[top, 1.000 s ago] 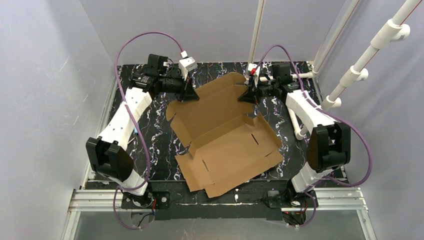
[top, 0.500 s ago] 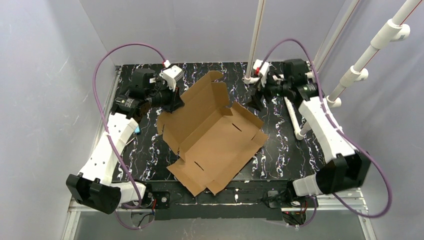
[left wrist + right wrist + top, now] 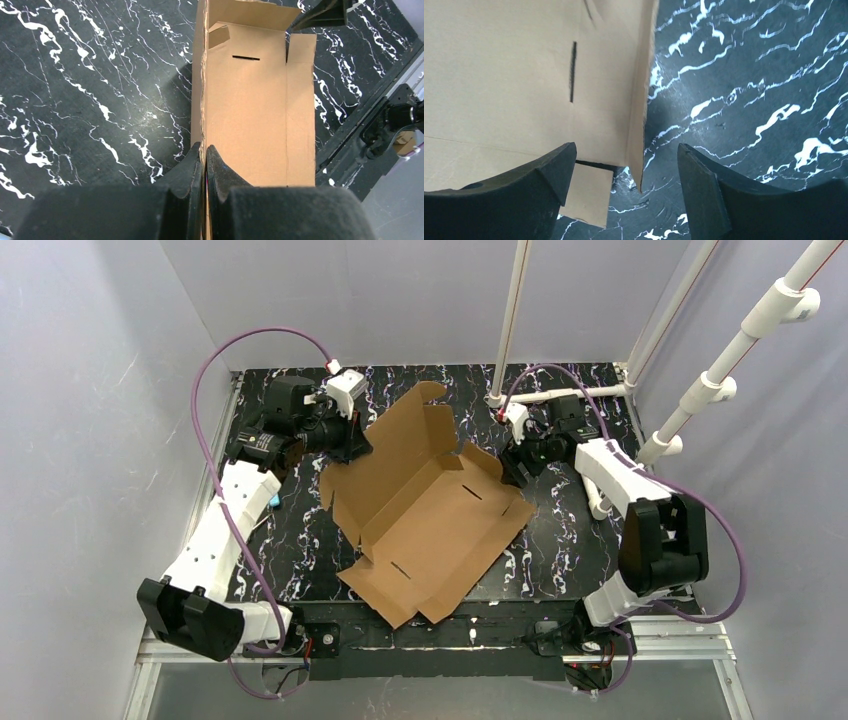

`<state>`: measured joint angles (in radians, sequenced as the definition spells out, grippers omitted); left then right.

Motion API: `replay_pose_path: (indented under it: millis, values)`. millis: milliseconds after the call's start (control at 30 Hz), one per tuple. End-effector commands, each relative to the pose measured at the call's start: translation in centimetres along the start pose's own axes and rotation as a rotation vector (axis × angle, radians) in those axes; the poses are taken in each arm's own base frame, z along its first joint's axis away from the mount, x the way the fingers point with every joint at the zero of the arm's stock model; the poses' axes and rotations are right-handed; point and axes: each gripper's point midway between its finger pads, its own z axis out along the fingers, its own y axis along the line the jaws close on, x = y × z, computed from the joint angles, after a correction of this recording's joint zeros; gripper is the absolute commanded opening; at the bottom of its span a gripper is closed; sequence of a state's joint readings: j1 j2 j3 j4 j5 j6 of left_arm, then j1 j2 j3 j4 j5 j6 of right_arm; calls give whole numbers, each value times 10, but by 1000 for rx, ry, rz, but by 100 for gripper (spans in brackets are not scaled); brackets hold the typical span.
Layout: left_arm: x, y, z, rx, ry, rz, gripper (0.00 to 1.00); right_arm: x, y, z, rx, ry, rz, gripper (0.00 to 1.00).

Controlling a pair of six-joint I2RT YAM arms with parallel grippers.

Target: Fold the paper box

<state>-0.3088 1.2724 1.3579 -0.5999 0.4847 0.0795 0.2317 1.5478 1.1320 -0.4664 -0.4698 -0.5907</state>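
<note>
The paper box (image 3: 430, 510) is a brown cardboard sheet lying half-formed on the black marbled table (image 3: 590, 560), with its long walls partly raised and slots showing. My left gripper (image 3: 350, 445) is shut on the upright far-left wall; in the left wrist view its fingertips (image 3: 204, 150) pinch that wall's edge of the box (image 3: 250, 100). My right gripper (image 3: 515, 465) stands open at the box's right end. In the right wrist view a raised flap edge of the box (image 3: 499, 75) hangs between the spread jaws of the gripper (image 3: 626, 145) without touching them.
A white upright post (image 3: 512, 320) and a horizontal white pipe (image 3: 560, 395) stand at the back right, close behind the right arm. More white pipes (image 3: 700, 390) run along the right wall. A metal rail (image 3: 440, 640) borders the table's near edge.
The right gripper let go of the box's far flap, opened, and moved down to the box's right end. The left gripper, still shut on the box, dragged it left and turned it.
</note>
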Motion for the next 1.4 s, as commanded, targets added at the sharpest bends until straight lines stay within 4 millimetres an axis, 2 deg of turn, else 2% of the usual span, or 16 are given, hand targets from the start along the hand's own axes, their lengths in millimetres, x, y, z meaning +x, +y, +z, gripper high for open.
replay_pose_path:
  millis: [0, 167, 433, 567, 667, 733, 900, 967, 1000, 1067, 1133, 1233, 1367]
  values:
    - [-8, -4, 1, 21, -22, -44, 0, -11, -19, -3, 38, -51, -21, 80]
    - [-19, -8, 4, 52, -24, -61, 0, -10, -9, 6, -11, -111, -10, 76]
    - [-27, -14, 4, 76, -15, -151, 0, -7, -23, 38, -72, -66, 56, 58]
    - [-27, -13, 3, 70, -10, -181, 0, -3, -28, 41, -35, -69, 61, 50]
    - [-30, -13, 2, 85, -13, -236, 0, -4, -27, 38, -19, -93, 50, 38]
    - [-32, -16, 3, 126, -19, -280, 0, -6, -26, 37, -12, -108, 45, 24]
    - [-41, -12, -4, 195, -72, -399, 0, -14, -13, 29, -38, -175, 12, 1]
    - [-43, -14, -5, 217, -67, -425, 0, -22, -9, 22, -39, -209, 4, 1]
    - [-45, -14, -5, 237, -66, -452, 0, -33, -5, 11, -37, -247, -19, 1]
    - [-51, -15, -9, 277, -81, -509, 0, -42, 4, -3, -42, -285, -74, 1]
    - [-58, -18, -16, 316, -109, -545, 0, -39, 18, -11, -71, -294, -120, 1]
    - [-65, -16, -21, 327, -149, -580, 0, -40, 27, -18, -83, -310, -148, 1]
    - [-62, -18, -19, 358, -142, -606, 0, -41, 35, -18, -94, -300, -180, 1]
